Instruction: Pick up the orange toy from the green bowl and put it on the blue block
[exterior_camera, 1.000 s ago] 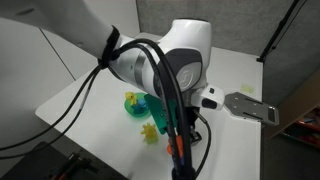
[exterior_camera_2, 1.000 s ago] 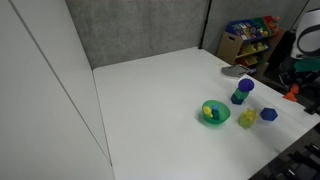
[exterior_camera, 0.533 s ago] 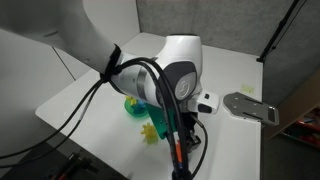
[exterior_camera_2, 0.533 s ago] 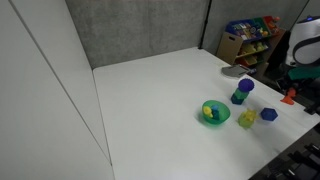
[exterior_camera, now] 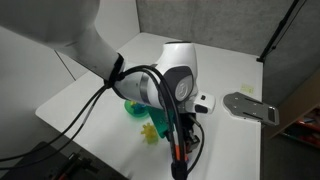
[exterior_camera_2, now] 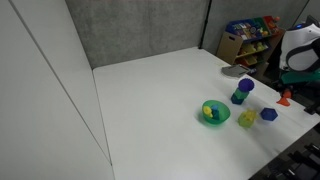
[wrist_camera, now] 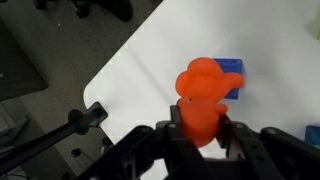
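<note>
Transport is under way: we hold the orange toy (wrist_camera: pixel 205 88) clamped in the closed tool (wrist_camera: pixel 203 132), off the surface (wrist_camera: pixel 140 70), now nearer the blue block (wrist_camera: pixel 235 70) than before, so release should come next.

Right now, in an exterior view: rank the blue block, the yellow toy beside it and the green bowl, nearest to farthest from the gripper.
1. blue block, just below the gripper
2. yellow toy, next to the block
3. green bowl, beyond the yellow toy
</note>
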